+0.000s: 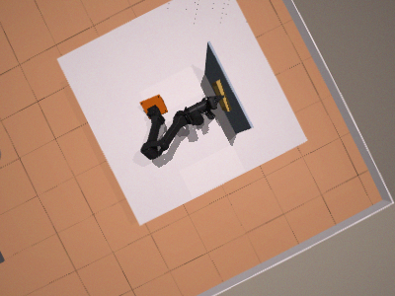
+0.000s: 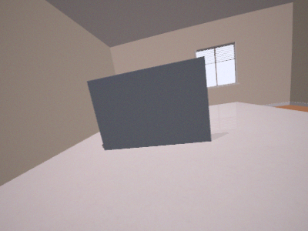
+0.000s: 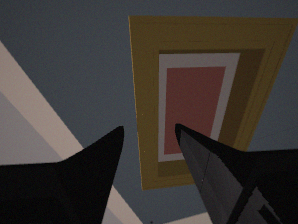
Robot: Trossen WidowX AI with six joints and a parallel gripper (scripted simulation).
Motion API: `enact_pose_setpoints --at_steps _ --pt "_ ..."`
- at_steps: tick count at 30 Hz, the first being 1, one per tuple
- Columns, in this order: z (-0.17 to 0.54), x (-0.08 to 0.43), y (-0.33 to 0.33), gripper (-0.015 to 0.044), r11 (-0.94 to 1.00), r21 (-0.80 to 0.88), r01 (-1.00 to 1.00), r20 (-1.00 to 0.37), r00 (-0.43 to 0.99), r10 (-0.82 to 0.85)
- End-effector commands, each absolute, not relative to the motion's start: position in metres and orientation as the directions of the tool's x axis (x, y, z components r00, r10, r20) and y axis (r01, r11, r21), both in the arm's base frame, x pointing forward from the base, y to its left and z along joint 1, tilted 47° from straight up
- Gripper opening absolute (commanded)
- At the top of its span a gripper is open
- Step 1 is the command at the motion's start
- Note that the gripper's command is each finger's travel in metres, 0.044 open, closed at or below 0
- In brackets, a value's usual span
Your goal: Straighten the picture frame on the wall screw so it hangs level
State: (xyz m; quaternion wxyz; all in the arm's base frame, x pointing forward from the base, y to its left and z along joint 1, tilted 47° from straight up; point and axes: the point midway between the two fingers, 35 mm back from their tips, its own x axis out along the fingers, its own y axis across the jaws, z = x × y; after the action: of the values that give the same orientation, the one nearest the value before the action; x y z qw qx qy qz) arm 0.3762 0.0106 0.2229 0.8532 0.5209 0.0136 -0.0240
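The picture frame is gold with a white mat and a red picture. It hangs on the front of the dark blue-grey wall panel. The screw and the notched strip are hidden. The wrist view is slanted, so I cannot tell the frame's exact tilt. My gripper is partly open and empty, at the frame's front. In the wrist view the left fingertip is left of the frame's left edge, and the right fingertip overlaps the red picture. Whether either touches the frame is not clear.
The panel stands upright on the white table top. The arm's base is on an orange plate on the near side of the panel. The exterior camera sees only the panel's back, with a window beyond.
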Motion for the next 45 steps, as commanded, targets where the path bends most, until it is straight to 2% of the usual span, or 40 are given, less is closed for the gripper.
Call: enact_pose_setpoints --at_steps 1,37,43,45 --pt "0.2245 0.3833 0.0110 0.0260 0.460 0.887 0.048 -0.042 0.999 -0.023" --pt "0.2247 0.3860 0.0113 0.0260 0.460 0.887 0.048 -0.042 0.999 -0.023" --pt "0.2247 0.3860 0.0113 0.0103 0.460 0.887 0.048 -0.042 0.999 -0.023" --pt "0.2247 0.3860 0.0113 0.0089 0.460 0.887 0.048 -0.042 0.999 -0.023"
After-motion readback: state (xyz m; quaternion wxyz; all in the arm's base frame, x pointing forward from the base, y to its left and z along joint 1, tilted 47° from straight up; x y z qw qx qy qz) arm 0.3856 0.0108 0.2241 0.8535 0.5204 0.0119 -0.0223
